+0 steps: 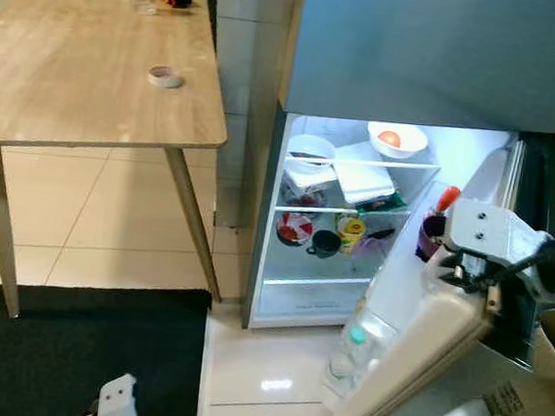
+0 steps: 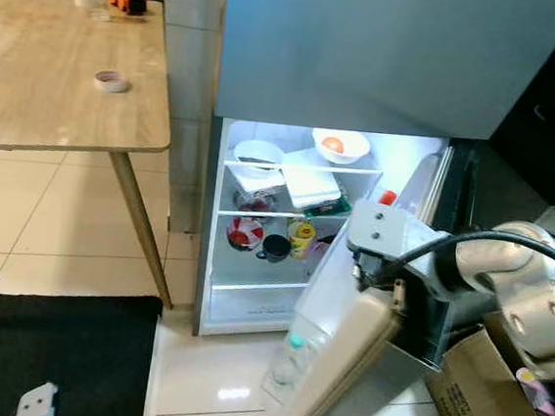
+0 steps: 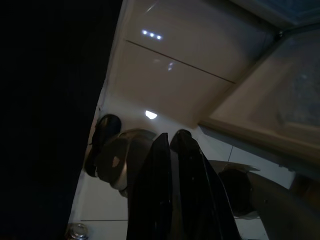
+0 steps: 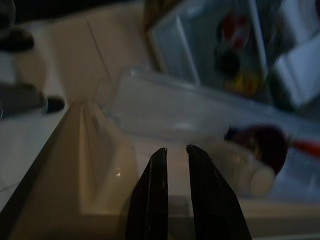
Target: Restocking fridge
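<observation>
**Lit fridge, door swung wide, right arm at its edge**

White light fills the fridge [image 1: 345,224], whose door [image 2: 341,362] stands open toward the robot. The right end effector [image 4: 175,150] sits at the door's top edge, its two black fingers [image 4: 152,195] close together with only a thin gap, nothing between them. Just beyond those fingertips, in the door rack, lie a dark round jar [image 4: 265,147] and a pale bottle [image 4: 250,175]; a red-tipped item [image 1: 448,198] stands up from the same rack. Lower on the door, under the end effector, a clear bottle [image 1: 352,348] rests in the bottom rack.

Past the end effector, inside the fridge, a white bowl [image 2: 341,145] with something orange in it sits on the top shelf, beside another white bowl [image 2: 257,154] and a flat white container [image 2: 309,185]. One shelf down are a red-patterned dish [image 1: 294,228], a black cup [image 1: 325,242] and a yellow jar [image 1: 352,231].

The left end effector [image 3: 172,145] hangs over pale floor tiles [image 3: 175,75], fingers pressed nearly together and holding nothing.

Well off to the left stands a wooden tabletop [image 1: 75,61] with a tape roll [image 1: 165,77] on it. A black mat [image 1: 68,345] covers the floor below, and a cardboard box [image 2: 476,394] sits under the right arm.
</observation>
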Available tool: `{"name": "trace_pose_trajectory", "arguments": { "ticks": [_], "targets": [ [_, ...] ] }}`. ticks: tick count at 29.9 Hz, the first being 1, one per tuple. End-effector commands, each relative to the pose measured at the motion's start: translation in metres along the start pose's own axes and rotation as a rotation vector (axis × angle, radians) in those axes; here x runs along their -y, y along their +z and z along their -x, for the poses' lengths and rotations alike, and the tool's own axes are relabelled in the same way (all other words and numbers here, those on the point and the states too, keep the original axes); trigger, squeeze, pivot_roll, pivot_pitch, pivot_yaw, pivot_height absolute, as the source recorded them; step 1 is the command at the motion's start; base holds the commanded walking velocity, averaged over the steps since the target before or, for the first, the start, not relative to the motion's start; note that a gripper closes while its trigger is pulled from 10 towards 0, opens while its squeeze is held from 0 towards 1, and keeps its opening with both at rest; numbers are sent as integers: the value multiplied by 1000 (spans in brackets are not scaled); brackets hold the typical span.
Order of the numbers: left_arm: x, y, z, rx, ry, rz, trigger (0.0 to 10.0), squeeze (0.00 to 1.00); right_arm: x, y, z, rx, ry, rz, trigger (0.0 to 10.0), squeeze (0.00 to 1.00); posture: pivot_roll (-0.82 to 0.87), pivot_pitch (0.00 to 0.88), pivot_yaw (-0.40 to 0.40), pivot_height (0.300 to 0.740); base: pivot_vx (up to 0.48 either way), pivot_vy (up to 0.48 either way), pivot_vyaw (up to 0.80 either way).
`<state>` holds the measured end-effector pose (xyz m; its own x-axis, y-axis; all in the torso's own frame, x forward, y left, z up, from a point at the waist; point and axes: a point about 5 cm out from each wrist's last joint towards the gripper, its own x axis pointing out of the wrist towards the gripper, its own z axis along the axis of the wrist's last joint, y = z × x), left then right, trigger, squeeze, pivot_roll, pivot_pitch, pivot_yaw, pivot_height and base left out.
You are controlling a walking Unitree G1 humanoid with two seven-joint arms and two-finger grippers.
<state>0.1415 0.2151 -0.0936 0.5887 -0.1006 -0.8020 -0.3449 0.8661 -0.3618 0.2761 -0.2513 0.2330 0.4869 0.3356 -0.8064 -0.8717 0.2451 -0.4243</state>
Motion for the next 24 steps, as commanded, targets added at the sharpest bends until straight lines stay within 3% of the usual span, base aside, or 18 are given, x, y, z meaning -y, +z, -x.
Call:
{"name": "trace_pose_trajectory", "arguments": {
  "ticks": [1,5,15,17,18,19,20,21,22,23,24],
  "targets": [
    [3,-6,-1,-21,-5,-11,10000,0,1,-20,2,-91,-12,-57,10000,0,-87,0,-77,740,0,0,0],
    [4,-6,-1,-22,-11,-14,10000,0,6,-28,12,-95,-72,-120,10000,0,-90,0,-75,740,0,0,0],
    [4,-6,-1,-25,-11,-19,10000,0,5,-19,11,13,-110,-159,10000,0,-81,0,-68,740,0,0,0],
    [2,-7,0,-28,-5,-22,10000,0,9,-8,-3,147,-170,-168,10000,0,-85,0,-64,740,0,0,0],
    [2,-7,0,-28,-5,-22,10000,0,9,-8,-3,147,-170,-168,10000,0,-85,0,-64,740,0,0,0],
    [2,-8,0,-29,-3,-24,10000,0,10,1,-16,237,-205,-186,10000,0,-85,0,-64,740,0,0,0],
    [2,-8,0,-29,-3,-24,10000,0,10,1,-16,237,-205,-186,10000,0,-85,0,-64,740,0,0,0],
    [2,-8,0,-30,-2,-25,10000,0,11,5,-25,293,-217,-219,10000,0,-85,0,-64,740,0,0,0],
    [3,-7,0,-28,-4,-25,10000,0,19,15,-40,424,-310,-341,10000,0,-82,0,-62,740,0,0,0],
    [3,-7,0,-28,-4,-25,10000,0,19,15,-40,424,-310,-341,10000,0,-82,0,-62,740,0,0,0],
    [4,-7,-1,-27,-5,-25,10000,0,22,17,-44,469,-347,-402,10000,0,-82,0,-62,740,0,0,0]
  ]
}}
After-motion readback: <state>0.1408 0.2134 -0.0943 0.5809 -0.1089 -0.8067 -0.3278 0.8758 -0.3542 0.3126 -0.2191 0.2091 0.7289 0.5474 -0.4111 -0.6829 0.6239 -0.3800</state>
